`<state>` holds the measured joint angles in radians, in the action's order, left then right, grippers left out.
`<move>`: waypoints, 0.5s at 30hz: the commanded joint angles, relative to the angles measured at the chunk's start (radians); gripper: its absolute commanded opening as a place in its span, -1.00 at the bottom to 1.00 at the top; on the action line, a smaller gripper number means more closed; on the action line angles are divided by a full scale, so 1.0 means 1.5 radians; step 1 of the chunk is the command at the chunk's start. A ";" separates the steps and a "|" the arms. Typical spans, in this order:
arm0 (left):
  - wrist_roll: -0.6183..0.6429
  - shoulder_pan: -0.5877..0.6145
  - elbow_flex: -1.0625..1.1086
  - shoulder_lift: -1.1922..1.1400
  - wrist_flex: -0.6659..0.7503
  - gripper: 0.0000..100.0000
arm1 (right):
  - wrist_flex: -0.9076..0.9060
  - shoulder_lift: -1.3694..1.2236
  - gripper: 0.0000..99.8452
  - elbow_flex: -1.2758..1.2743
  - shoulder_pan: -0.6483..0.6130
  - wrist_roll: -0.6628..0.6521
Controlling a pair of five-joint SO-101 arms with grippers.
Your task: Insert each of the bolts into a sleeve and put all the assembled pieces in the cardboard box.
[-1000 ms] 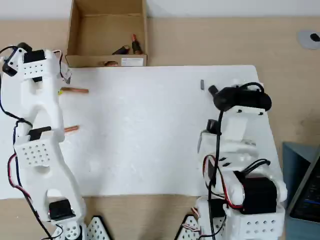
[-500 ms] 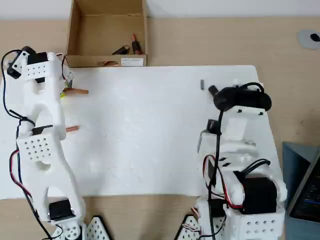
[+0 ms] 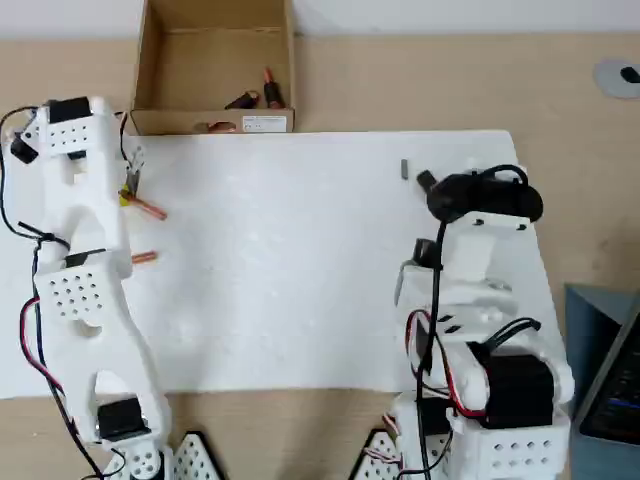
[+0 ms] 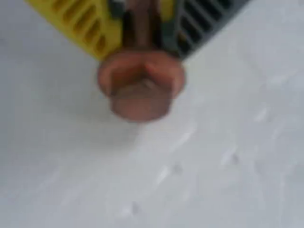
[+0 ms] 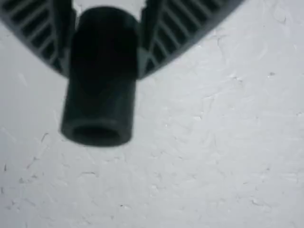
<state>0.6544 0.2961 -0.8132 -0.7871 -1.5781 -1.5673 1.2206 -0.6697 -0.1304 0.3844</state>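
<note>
At the left edge of the white foam sheet [image 3: 300, 260], the left gripper [image 3: 130, 192] is clamped on a copper bolt [image 3: 150, 208]; the wrist view gives its hexagonal head. A second bolt [image 3: 143, 258] lies near, partly under the arm. The cardboard box [image 3: 140, 70] holds assembled pieces [image 3: 255, 98]. On the right, the right gripper [image 5: 107, 28] pinches a black sleeve [image 5: 97, 104].

Wooden table [image 3: 420, 85], mostly covered by a white foam sheet [image 3: 300, 260] lying flat. Cardboard box [image 3: 140, 70] sits on the bare wood at the far side, front wall touching the sheet's far edge. On the sheet: one loose copper bolt [image 3: 143, 258] near the left side, small dark piece [image 3: 404, 170] far right. Grey disc [image 3: 617, 77] on wood, far right corner.
</note>
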 commanded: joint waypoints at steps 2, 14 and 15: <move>-0.024 -0.020 -0.151 0.108 -0.088 -1.00 | -0.010 0.007 -0.98 0.059 0.001 -0.025; -0.127 -0.047 -0.129 0.369 -0.118 -1.00 | -0.073 0.007 -0.98 0.142 0.002 -0.109; -0.139 -0.048 -0.110 0.403 -0.118 -1.00 | -0.079 0.007 -0.98 0.148 0.002 -0.113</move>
<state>0.4902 0.2455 -1.0188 -0.3529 -1.7469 -1.6701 1.2206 -0.5178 -0.1304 0.2371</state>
